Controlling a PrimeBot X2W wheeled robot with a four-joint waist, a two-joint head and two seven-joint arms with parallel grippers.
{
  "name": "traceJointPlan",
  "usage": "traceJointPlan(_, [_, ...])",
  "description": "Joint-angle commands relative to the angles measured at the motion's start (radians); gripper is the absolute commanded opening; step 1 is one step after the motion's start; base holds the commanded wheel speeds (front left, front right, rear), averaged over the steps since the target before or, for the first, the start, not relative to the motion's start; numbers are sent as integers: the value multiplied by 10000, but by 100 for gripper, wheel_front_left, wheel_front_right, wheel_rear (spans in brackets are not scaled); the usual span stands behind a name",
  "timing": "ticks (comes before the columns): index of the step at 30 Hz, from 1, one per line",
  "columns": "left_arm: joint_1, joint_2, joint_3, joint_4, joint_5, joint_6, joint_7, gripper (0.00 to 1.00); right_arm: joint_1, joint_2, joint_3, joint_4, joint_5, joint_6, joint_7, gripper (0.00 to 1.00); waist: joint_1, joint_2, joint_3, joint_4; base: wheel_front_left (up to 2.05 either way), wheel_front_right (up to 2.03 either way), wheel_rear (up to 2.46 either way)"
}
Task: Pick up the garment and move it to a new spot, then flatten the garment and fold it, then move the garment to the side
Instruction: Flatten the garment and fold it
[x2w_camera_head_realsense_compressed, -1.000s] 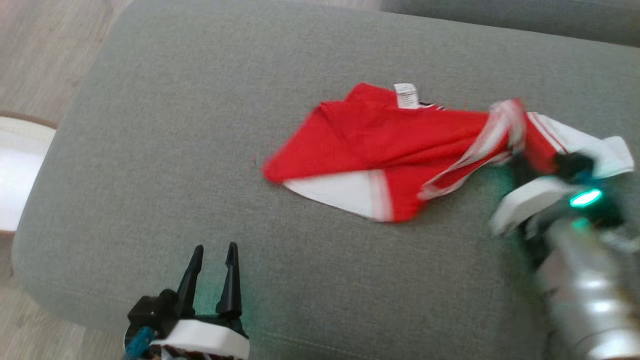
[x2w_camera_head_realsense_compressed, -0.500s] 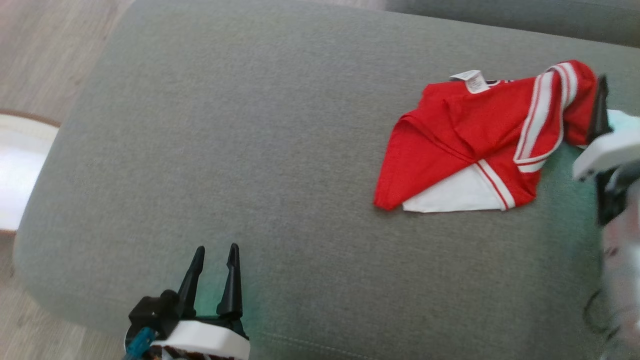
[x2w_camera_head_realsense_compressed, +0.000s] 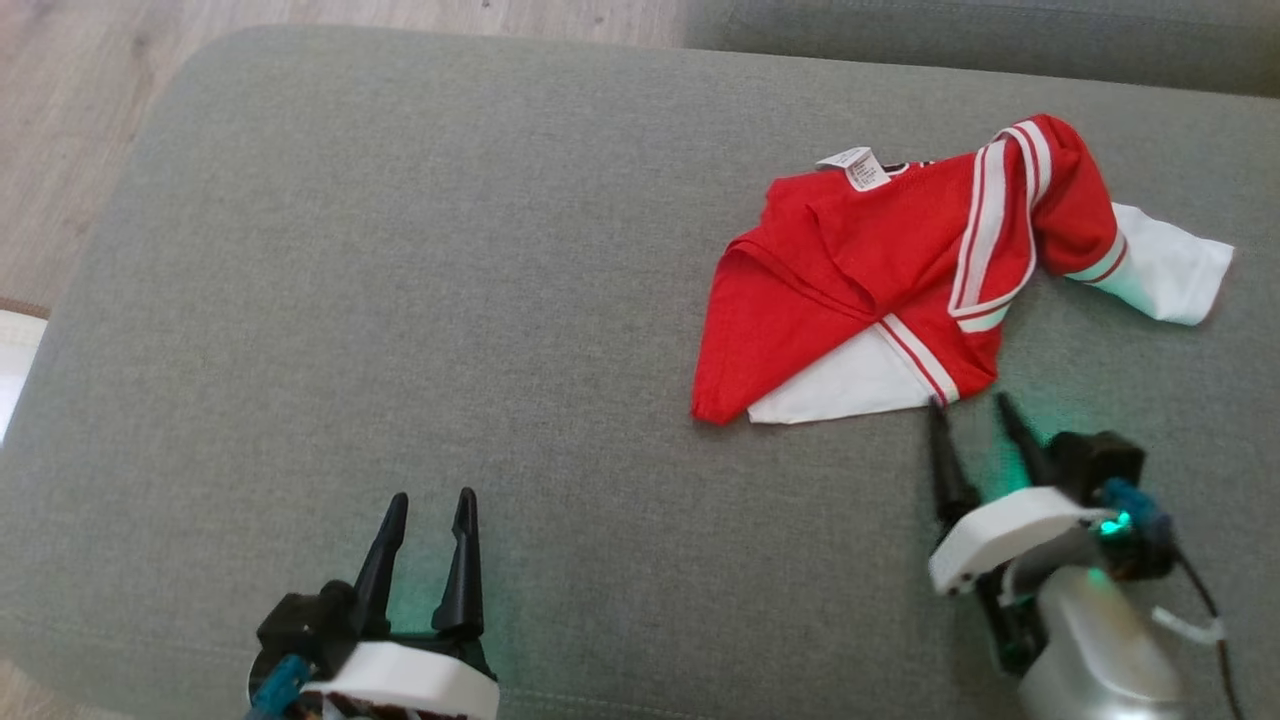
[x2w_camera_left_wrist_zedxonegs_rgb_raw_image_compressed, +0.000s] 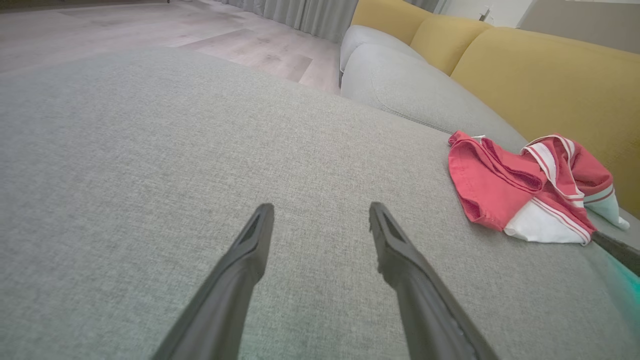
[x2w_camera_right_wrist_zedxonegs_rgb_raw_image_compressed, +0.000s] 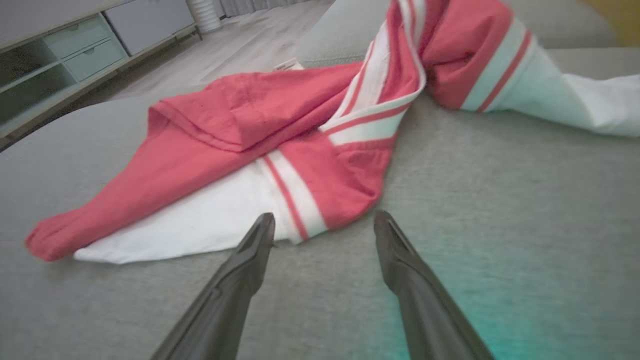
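A grey cushion (x2w_camera_head_realsense_compressed: 400, 250) (seemingly a sofa seat) carries a crumpled red-and-white garment (x2w_camera_head_realsense_compressed: 850, 270).

R gripper (x2w_camera_right_wrist_zedxonegs_rgb_raw_image_compressed: 325, 217) at 6 o'clock, both dark fingers spread wide, nothing betw. them. Red & white jersey (x2w_camera_right_wrist_zedxonegs_rgb_raw_image_compressed: 240, 115) lies crumpled on grey sofa cushion (x2w_camera_right_wrist_zedxonegs_rgb_raw_image_compressed: 500, 225), running from 9 to 1 o'clock. Its white panel and striped hem sit just ahead of the tips; finger on the 7 o'clock side overlaps the white edge, contact unclear. White sleeve (x2w_camera_right_wrist_zedxonegs_rgb_raw_image_compressed: 565, 100) trails to 3 o'clock. Label (x2w_camera_right_wrist_zedxonegs_rgb_raw_image_compressed: 289, 64) at 12. Drawer unit (x2w_camera_right_wrist_zedxonegs_rgb_raw_image_compressed: 75, 45) and wood floor (x2w_camera_right_wrist_zedxonegs_rgb_raw_image_compressed: 240, 40) at 10–11.
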Motion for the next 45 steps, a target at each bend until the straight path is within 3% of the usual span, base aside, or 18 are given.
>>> traceJointPlan(1, [-227, 12, 325, -218, 36, -27, -82, 100, -95, 42, 332, -229, 73, -7, -65, 100, 1, 0, 3, 24, 0, 0, 0])
traceJointPlan(13, [-175, 12, 373, -159, 84, -54, -82, 100, -597, 46, 1580, 862, 1711, -7, -65, 100, 1, 0, 159, 484, 0, 0, 0])
traceJointPlan(14, [-181, 12, 379, -155, 84, -54, -82, 100, -648, 46, 1691, 928, 1777, -7, -65, 76, 1, 0, 170, 500, 0, 0, 0])
traceJointPlan(15, [-187, 12, 382, -150, 82, -55, -82, 100, -697, 46, 1751, 979, 1842, -7, -65, 34, 1, 0, 181, 509, 0, 0, 0])
traceJointPlan(16, [-191, 12, 383, -151, 70, -56, -82, 100, -743, 46, 1780, 1057, 1861, -7, -65, 0, 1, 0, 194, 512, 0, 0, 0])
traceJointPlan(24, [-300, 12, 343, -277, -53, -15, -82, 100, -368, 46, 890, 776, 1441, -7, -65, 0, 1, 0, 184, 296, 0, 0, 0])
traceJointPlan(33, [-272, 12, 384, -395, -51, -10, -82, 100, 727, 47, -67, -140, 649, -7, -65, 0, 1, 0, 66, -562, 0, 0, 0])
traceJointPlan(34, [-327, 12, 352, -409, -59, -21, -82, 100, 728, 47, -66, -218, 562, -7, -65, 72, 1, 0, 90, -657, 0, 0, 0])
traceJointPlan(35, [-398, 12, 297, -427, -64, -36, -82, 100, 713, 47, -69, -364, 494, -7, -65, 100, 1, 0, 115, -739, 0, 0, 0])
traceJointPlan(45, [-2006, 12, -774, -577, 48, -239, -82, 100, 805, 47, -150, -2621, -357, -7, -65, 100, 1, 0, 632, -1573, 0, 0, 0])
